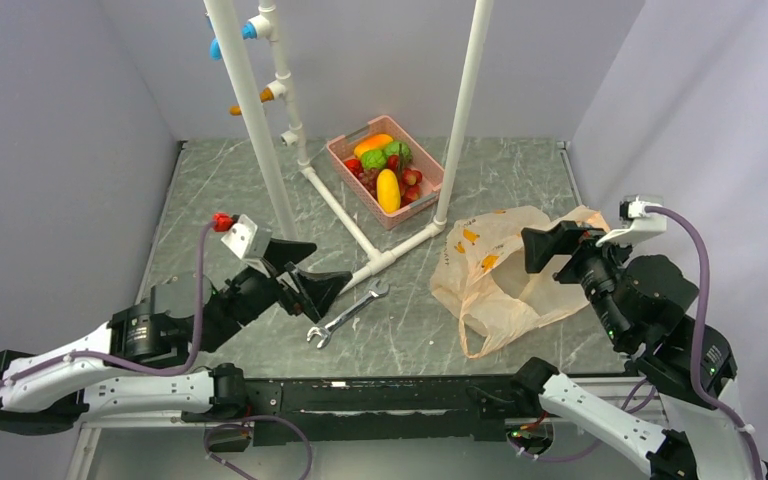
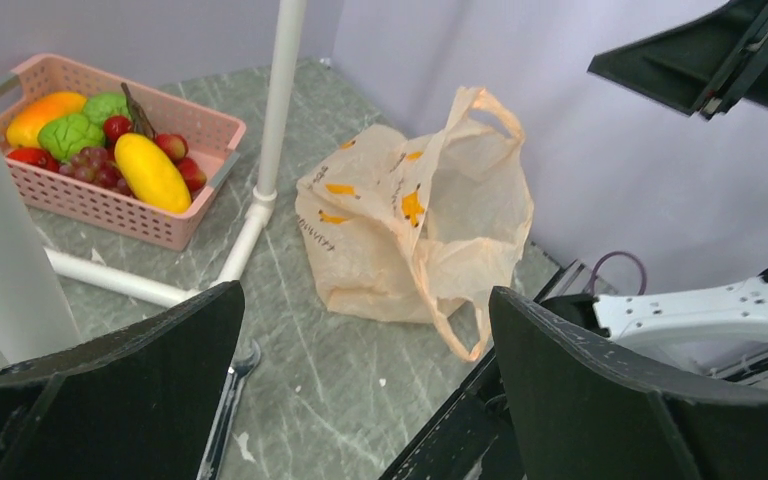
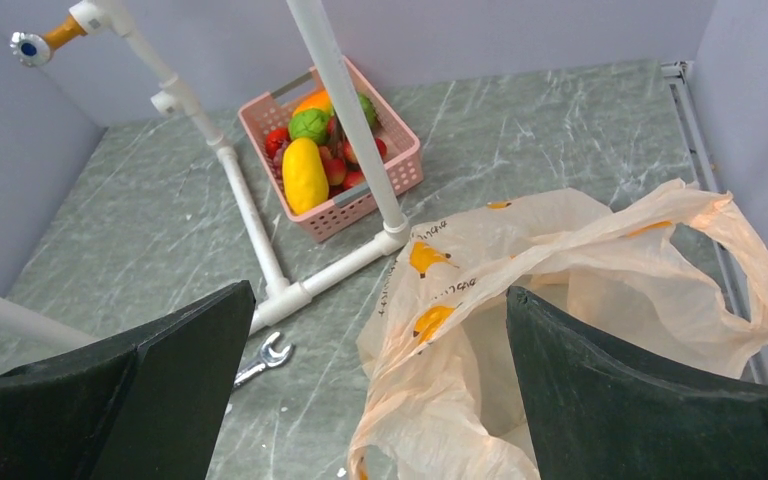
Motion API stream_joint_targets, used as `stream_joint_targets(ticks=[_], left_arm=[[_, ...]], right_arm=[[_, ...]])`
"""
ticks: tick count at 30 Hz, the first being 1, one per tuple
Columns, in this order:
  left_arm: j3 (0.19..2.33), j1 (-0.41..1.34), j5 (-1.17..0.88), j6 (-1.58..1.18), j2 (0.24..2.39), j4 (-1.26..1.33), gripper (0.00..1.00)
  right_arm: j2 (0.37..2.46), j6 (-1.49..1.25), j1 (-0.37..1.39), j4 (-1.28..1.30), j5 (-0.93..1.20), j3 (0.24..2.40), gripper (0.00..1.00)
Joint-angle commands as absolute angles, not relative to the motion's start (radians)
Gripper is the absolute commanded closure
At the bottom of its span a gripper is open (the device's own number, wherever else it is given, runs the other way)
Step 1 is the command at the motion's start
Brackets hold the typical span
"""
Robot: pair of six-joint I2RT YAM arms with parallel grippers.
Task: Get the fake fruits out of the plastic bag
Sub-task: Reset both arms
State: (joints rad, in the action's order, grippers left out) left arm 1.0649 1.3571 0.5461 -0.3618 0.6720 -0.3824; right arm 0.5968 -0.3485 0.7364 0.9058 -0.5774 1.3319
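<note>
The pink basket (image 1: 418, 207) stands at the back middle of the grey-green marbled table (image 1: 210, 200), and everything else is placed from it. Inside it lie the fake fruits in view: a smooth yellow mango (image 1: 388, 190) along the basket's near side, and a bunch of dark red grapes (image 2: 90, 165) touching the mango on its left. An orange fruit (image 1: 373, 143) and a knobbly green fruit (image 1: 374, 158) sit at the basket's far end. A white pipe frame (image 1: 260, 130) brackets the basket: one upright rises just off its right corner, another stands to its left, and the foot pipe runs along the table past its near left side. The plastic bag (image 1: 500, 265) lies slumped on the table to the right of the basket and nearer the arms, apart from it. It is crumpled peach-beige with orange marks, and one handle loop trails toward the near edge. What its folds enclose cannot be made out. A steel wrench (image 1: 345, 315) lies flat in front of the basket, on the near side of the foot pipe. The left gripper (image 1: 332, 260) hangs in front of the basket and to its left, close to the wrench, jaws spread wide and holding nothing. The right gripper (image 1: 542, 258) is well to the right of the basket, raised over the bag's right part, its jaws likewise spread wide and empty.
</note>
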Motion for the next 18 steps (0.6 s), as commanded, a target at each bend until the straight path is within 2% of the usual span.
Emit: stream_joint_targets(ticks=[1, 12, 15, 18], left_arm=[[1.067, 1.361, 0.568, -0.343, 0.639, -0.284, 0.00], [1.036, 1.361, 0.612, -0.393, 0.550, -0.348, 0.00], [1.042, 1.361, 0.611, -0.394, 0.547, -0.363, 0.01], [1.048, 1.361, 0.609, -0.394, 0.550, -0.371, 0.01]], right_arm=[[0.588, -0.349, 0.736, 0.917, -0.597, 1.389, 0.00], [0.553, -0.353, 0.738, 0.892, -0.571, 1.432, 0.00], [0.513, -0.340, 0.736, 0.841, -0.552, 1.387, 0.00], [0.508, -0.377, 0.735, 0.871, -0.614, 1.407, 0.00]])
